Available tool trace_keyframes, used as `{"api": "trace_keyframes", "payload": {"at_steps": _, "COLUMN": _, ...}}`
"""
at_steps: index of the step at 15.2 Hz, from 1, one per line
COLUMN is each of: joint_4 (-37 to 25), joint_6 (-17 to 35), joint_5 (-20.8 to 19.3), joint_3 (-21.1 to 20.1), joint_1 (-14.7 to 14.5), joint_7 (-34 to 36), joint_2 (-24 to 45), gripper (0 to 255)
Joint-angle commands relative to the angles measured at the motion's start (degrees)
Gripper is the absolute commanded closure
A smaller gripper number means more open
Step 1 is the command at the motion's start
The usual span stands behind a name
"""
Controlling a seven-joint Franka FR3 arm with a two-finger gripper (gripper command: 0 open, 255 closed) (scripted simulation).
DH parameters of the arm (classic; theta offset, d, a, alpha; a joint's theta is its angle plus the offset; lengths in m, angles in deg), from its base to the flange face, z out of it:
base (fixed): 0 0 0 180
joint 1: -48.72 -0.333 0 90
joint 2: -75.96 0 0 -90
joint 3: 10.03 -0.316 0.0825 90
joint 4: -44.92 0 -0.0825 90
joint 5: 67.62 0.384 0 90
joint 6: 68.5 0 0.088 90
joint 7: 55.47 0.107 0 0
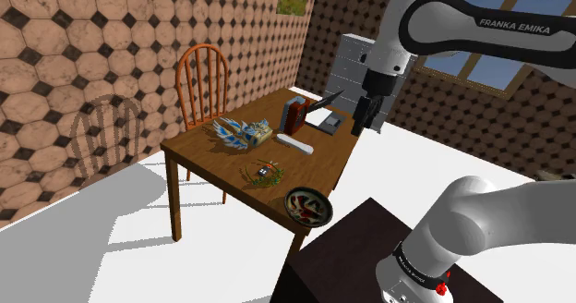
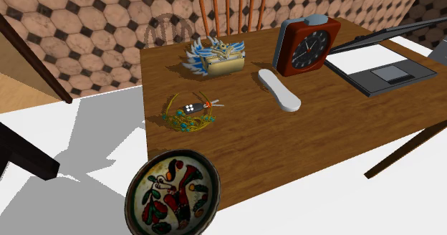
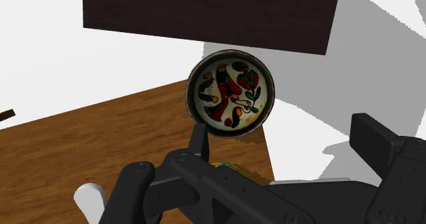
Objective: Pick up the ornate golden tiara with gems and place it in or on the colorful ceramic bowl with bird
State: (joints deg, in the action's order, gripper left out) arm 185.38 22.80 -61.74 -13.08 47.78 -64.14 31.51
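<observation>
Gripper (image 1: 366, 116) spread wide, empty, high over the table's (image 1: 318, 167) bowl-and-tiara end, well apart from the bowl (image 2: 172, 194).
Tiara (image 2: 190, 114) lies flat near the bowl, long axis roughly along the table's near edge in the second exterior view — facing unclear; bowl at the wooden table's corner; white floor (image 1: 111, 246), octagon-patterned walls (image 1: 74, 52).

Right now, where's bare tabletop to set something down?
Biggest free patch: the wood between the white oblong object, the tiara and the bowl-side table edge, right of the bowl in the second exterior view. Crowded: the far side, with feathered ornament, red clock and laptop in a row.
</observation>
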Motion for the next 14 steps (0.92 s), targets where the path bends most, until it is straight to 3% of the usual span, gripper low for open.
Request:
{"api": "trace_keyframes", "payload": {"at_steps": 1, "joint_4": 0.00, "joint_6": 0.00, "joint_5": 0.00, "joint_3": 0.00, "joint_1": 0.00, "joint_7": 0.00, "joint_2": 0.00, "gripper": 0}}
{"api": "trace_keyframes", "payload": {"at_steps": 14, "joint_4": 2.19, "joint_6": 26.55, "joint_5": 1.84, "joint_3": -2.81, "joint_1": -0.89, "joint_7": -0.85, "joint_2": 23.49, "gripper": 0}}
